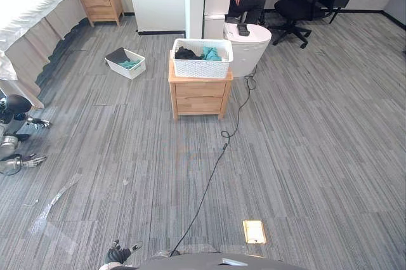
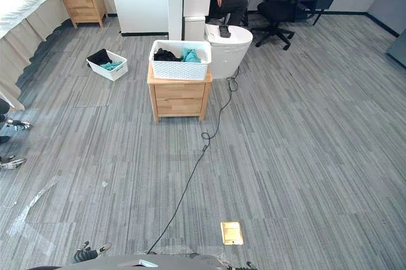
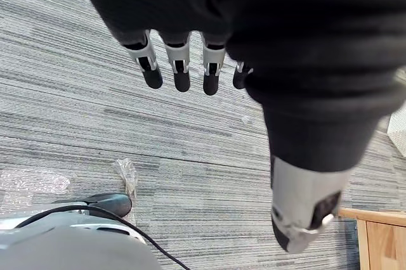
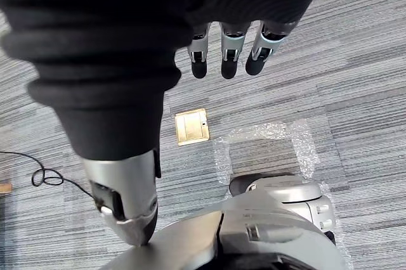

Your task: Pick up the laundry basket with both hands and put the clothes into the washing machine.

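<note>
The laundry basket [image 1: 202, 61], white and latticed, sits on top of a low wooden cabinet [image 1: 199, 96], with dark and teal clothes [image 1: 198, 53] heaped inside it. The washing machine [image 1: 250, 45] stands just beside the cabinet, at its far right corner. The robot is well apart from the cabinet, with open carpet between, so the step in hand looks like the approach, not the grasp. The left hand [image 3: 181, 70] and the right hand [image 4: 231, 54] both hang over the floor, fingers straight and relaxed, holding nothing. To do this well, walk squarely toward the cabinet's drawer front so the basket ends up centred between the arms. Stop near enough that each hand reaches one side of the rim without leaning. A smaller tray of clothes [image 1: 125, 64] on the floor to the cabinet's left is not the target. A small dark object [image 1: 243, 29], possibly a remote, lies on the washing machine's top and may need clearing.
</note>
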Tool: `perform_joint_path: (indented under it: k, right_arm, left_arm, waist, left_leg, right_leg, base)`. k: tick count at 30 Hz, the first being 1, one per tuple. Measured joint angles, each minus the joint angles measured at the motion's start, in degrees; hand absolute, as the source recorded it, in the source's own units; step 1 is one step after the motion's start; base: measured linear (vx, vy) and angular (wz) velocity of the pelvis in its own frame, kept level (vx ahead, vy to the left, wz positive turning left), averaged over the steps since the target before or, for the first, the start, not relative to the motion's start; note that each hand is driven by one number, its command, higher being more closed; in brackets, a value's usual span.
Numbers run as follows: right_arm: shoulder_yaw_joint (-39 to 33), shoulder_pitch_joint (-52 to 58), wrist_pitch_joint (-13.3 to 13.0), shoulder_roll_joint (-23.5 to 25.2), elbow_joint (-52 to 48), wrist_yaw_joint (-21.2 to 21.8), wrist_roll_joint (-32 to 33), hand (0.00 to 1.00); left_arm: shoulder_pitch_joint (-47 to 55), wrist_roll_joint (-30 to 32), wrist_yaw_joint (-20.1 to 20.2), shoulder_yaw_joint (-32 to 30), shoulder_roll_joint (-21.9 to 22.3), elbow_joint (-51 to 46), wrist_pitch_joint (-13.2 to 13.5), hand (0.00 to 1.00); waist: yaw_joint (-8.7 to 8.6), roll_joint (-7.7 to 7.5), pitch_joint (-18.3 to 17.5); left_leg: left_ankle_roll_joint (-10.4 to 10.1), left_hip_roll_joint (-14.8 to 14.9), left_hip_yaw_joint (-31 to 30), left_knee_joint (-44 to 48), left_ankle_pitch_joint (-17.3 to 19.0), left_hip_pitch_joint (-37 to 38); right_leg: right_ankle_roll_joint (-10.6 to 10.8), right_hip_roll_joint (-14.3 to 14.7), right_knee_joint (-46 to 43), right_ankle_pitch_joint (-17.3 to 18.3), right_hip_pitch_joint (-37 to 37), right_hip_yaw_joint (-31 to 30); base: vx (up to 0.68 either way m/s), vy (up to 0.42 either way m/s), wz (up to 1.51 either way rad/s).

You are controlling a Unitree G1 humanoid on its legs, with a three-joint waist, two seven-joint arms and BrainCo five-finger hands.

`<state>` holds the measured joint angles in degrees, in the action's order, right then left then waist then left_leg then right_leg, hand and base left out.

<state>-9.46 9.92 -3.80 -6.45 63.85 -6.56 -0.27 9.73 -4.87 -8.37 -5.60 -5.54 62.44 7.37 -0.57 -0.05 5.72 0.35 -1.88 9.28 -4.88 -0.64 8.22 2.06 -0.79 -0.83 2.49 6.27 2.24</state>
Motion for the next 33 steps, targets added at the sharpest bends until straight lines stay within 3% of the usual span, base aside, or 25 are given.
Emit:
perform_joint_path:
  k: [33]
  right_arm:
    - [1.0,0.0,0.1,-0.1,0.3,-0.2,-0.1,0.0]
  left_arm:
    - [-0.4,-1.3,0.1,0.7,-0.5,1.3,0.2,0.0]
  waist:
    - [-0.11,-1.11,0.7]
  left_leg:
    - [0.2,-0.1,-0.6,-0.1,-0.4,0.7]
  right_leg:
    - [0.2,0.0,3.2,-1.4,2.5,1.2]
  base:
    - [-0.03,-0.022,0.01]
